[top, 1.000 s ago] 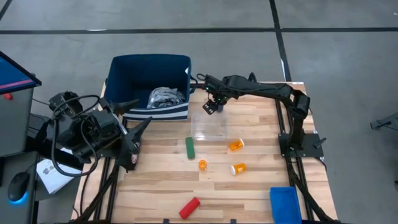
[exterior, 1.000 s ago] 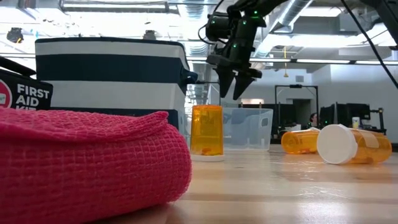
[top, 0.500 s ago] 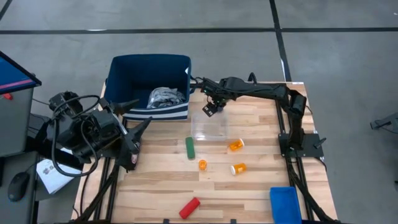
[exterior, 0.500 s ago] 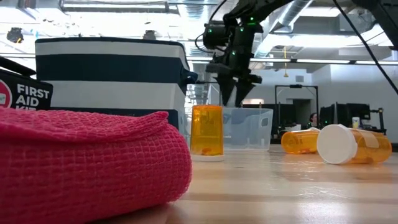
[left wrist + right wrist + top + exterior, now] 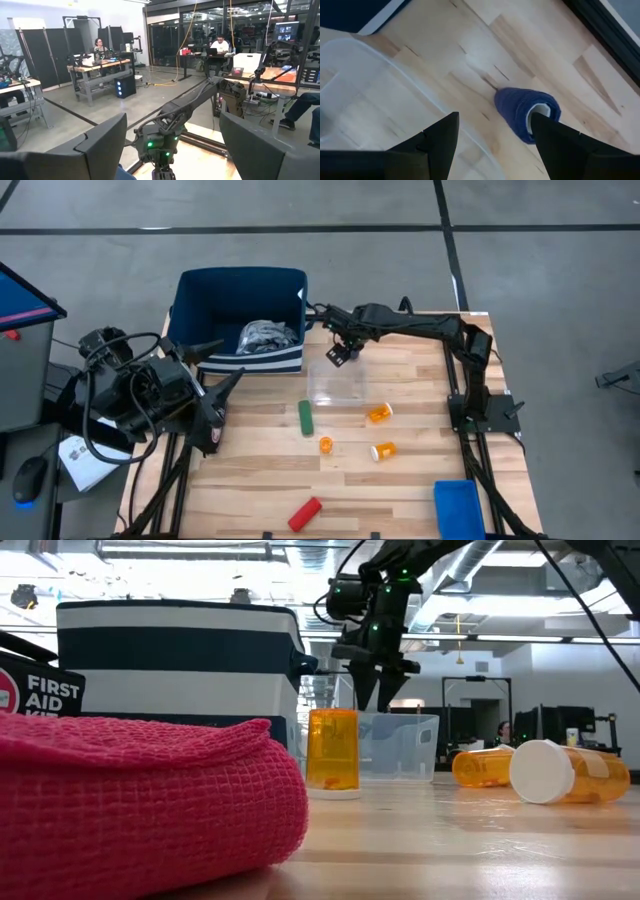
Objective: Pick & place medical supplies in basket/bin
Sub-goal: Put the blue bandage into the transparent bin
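Observation:
My right gripper (image 5: pixel 338 352) (image 5: pixel 375 690) hangs open above the table between the navy striped basket (image 5: pixel 240 315) and a clear tray (image 5: pixel 337 383). In the right wrist view its fingers (image 5: pixel 437 142) point down, with a purple cylinder (image 5: pixel 525 112) standing upright on the wood just beyond them. A grey-blue cloth bundle (image 5: pixel 265 335) lies in the basket. On the table lie a green cylinder (image 5: pixel 305 418), three orange pill bottles (image 5: pixel 380 413) (image 5: pixel 325 444) (image 5: pixel 383 450) and a red roll (image 5: pixel 305 513). My left gripper (image 5: pixel 225 385) waits open at the table's left edge.
The bright-blue bin (image 5: pixel 458 508) sits at the table's near right corner. The clear tray's rim (image 5: pixel 375 95) lies close beside my right fingers. A first aid kit (image 5: pixel 35 690) stands at the left in the low view. People sit at desks in the room behind.
My right gripper has come down a little and shifted slightly toward the basket, turning about its wrist. It then stayed still for the last half second. Nothing on the table has moved.

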